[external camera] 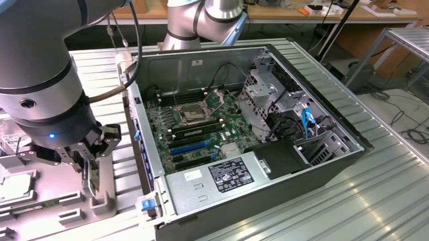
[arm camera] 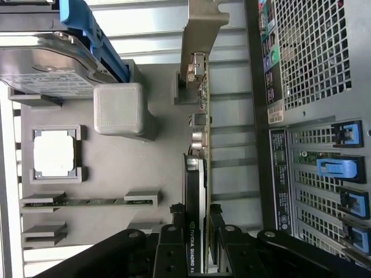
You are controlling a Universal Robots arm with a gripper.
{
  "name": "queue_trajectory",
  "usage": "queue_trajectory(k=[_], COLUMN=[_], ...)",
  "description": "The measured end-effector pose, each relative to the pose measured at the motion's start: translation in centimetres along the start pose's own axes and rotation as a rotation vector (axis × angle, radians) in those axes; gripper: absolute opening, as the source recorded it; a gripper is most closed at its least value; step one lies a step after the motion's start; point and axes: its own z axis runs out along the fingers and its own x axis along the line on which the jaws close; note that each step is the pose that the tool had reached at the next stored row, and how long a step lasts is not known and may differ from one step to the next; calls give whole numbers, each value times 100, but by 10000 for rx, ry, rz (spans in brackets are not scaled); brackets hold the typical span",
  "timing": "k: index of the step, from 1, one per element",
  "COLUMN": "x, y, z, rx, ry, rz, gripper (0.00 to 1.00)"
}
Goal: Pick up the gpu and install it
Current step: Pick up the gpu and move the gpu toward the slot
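Note:
The gpu (external camera: 94, 179) is a thin black card standing on edge in a grey parts holder (external camera: 100, 206), at the exterior view's left beside the open computer case (external camera: 194, 65). My gripper (external camera: 90, 161) reaches down over it, one finger on each side. In the wrist view the gpu (arm camera: 196, 174) shows its black body, green board edge and silver end bracket (arm camera: 203, 23). My gripper (arm camera: 195, 217) is shut on the card's black end. The motherboard (external camera: 201, 120) lies in the case, with a blue expansion slot (external camera: 191, 147) near the case's rear wall.
The grey holder (arm camera: 116, 174) also carries a silver hard drive (arm camera: 46, 63) in a blue frame, a processor chip (arm camera: 54, 152) and a green memory stick (arm camera: 87, 202). The case's rear panel (arm camera: 313, 58) with blue slot latches (arm camera: 339, 168) is close beside the card. A power supply (external camera: 221, 175) sits in the case.

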Motion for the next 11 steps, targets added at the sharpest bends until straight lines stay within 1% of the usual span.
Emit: queue_trajectory(k=[2,11], x=[-1,-1], y=[3,3], z=[-34,-49], rx=[1,3], ry=[1,3], rz=[0,0], gripper=[27,27])
